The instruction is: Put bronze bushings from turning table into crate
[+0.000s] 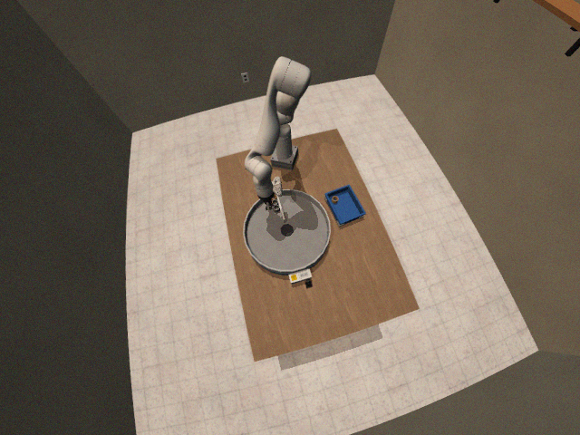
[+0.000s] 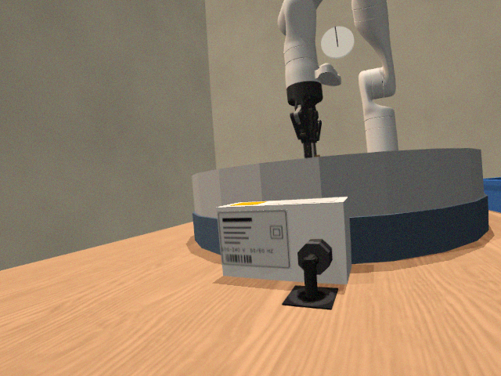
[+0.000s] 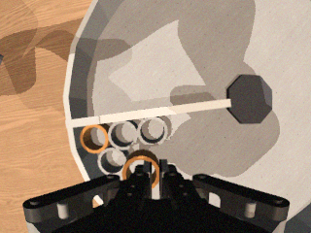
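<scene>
My gripper point(image 3: 155, 169) point(image 2: 309, 151) point(image 1: 270, 204) is down at the far left rim of the grey turning table point(image 1: 299, 250) point(image 2: 404, 178) point(image 3: 214, 39). It is shut on the wall of a bronze bushing point(image 3: 136, 163), which is lifted just above a cluster by the white bar point(image 3: 165, 111). A second bronze bushing point(image 3: 95, 139) lies at the cluster's left end. Three steel bushings point(image 3: 123, 134) point(image 3: 154, 130) point(image 3: 112, 159) lie between and beside them. The blue crate point(image 1: 349, 216) stands to the right of the turning table and holds one bronze bushing point(image 1: 334, 198).
A dark hub point(image 1: 285, 229) point(image 3: 249, 99) marks the turning table's centre. A white control box point(image 2: 282, 243) point(image 1: 300, 275) with a black lever point(image 2: 313, 265) stands at the table's front edge. The arm's base point(image 1: 284, 157) is behind the turning table.
</scene>
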### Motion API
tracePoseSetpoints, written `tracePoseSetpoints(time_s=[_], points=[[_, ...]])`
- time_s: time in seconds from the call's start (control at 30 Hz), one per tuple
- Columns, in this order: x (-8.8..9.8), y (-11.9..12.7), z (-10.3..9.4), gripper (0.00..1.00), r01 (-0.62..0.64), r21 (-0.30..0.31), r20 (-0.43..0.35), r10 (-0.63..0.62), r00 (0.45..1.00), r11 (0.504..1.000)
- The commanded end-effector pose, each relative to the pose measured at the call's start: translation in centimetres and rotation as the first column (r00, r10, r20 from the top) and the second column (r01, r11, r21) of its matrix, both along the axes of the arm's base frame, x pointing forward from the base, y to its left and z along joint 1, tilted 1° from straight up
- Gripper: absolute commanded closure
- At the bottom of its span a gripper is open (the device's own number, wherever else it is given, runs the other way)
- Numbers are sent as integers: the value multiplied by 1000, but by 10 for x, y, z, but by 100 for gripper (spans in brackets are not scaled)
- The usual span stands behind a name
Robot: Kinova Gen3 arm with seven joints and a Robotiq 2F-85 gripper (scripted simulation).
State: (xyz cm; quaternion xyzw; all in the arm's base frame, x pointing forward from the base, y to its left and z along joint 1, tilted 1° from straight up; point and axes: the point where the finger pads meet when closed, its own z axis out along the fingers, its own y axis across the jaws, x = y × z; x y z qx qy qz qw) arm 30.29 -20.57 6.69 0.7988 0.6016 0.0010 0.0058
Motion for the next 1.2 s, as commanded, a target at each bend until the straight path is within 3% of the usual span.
tracePoseSetpoints(time_s=[0.0, 0.13, 0.53, 0.7, 1.1, 1.17], points=[[0, 0, 4, 100, 0, -1, 1, 0, 1000, 1000], [0, 0, 20, 100, 0, -1, 2, 0, 1000, 1000], [0, 0, 20, 100, 0, -1, 2, 0, 1000, 1000], [0, 0, 40, 100, -1, -1, 2, 1, 1000, 1000], [0, 0, 40, 100, -1, -1, 2, 1, 1000, 1000], [10, 19, 39, 100, 0, -1, 2, 0, 1000, 1000]])
